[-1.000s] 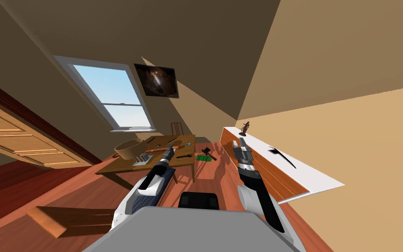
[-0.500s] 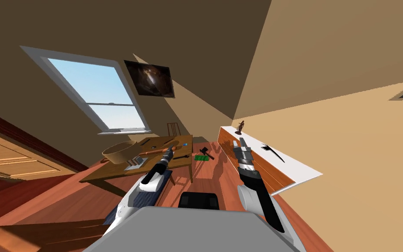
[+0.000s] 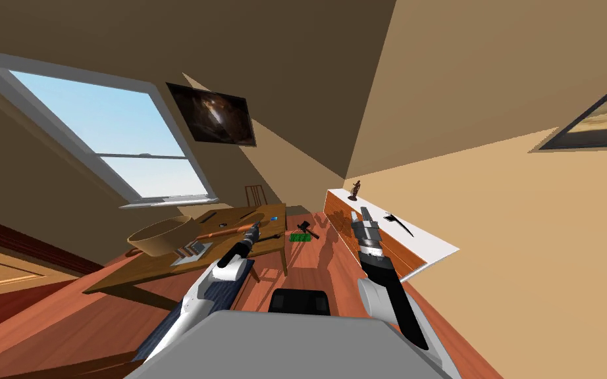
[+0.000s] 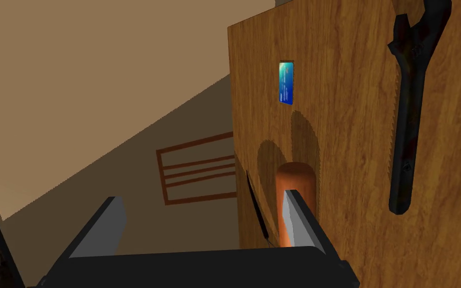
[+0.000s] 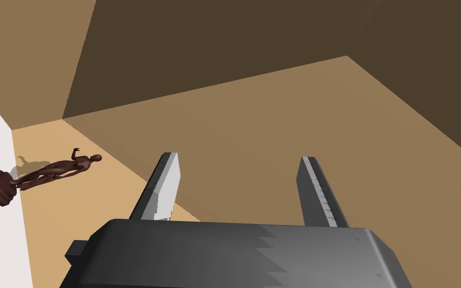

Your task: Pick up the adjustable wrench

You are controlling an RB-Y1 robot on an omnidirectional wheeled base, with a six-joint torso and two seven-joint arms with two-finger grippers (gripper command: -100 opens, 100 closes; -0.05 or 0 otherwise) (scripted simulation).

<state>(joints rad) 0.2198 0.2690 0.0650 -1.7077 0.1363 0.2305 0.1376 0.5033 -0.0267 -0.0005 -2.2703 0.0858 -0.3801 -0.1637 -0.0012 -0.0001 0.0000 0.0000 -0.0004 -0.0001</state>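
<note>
The adjustable wrench (image 4: 408, 112) is a dark, slim tool lying flat on the wooden table (image 4: 354, 165), off to one side of my left gripper (image 4: 199, 220) and beyond its fingertips. That gripper is open and holds nothing; one finger stands against the rounded end of a brown wooden handle (image 4: 295, 192). In the head view the wrench (image 3: 270, 235) lies near the table's (image 3: 157, 273) right edge, just right of the left gripper (image 3: 256, 227). My right gripper (image 3: 363, 212) is raised over the floor by a sideboard, open (image 5: 242, 187) and empty.
On the table are a large bowl (image 3: 160, 235), a blue card (image 4: 286, 83) and a thin dark blade (image 4: 257, 205). A green item (image 3: 300, 237) and a black hammer (image 3: 307, 228) lie on the floor. The white-topped sideboard (image 3: 427, 243) carries a figurine (image 5: 49, 172). A chair (image 3: 254, 195) stands behind the table.
The whole head view has shifted: table and window slid left and grew larger, so I have moved closer and turned. Only the right arm keeps its pose.
</note>
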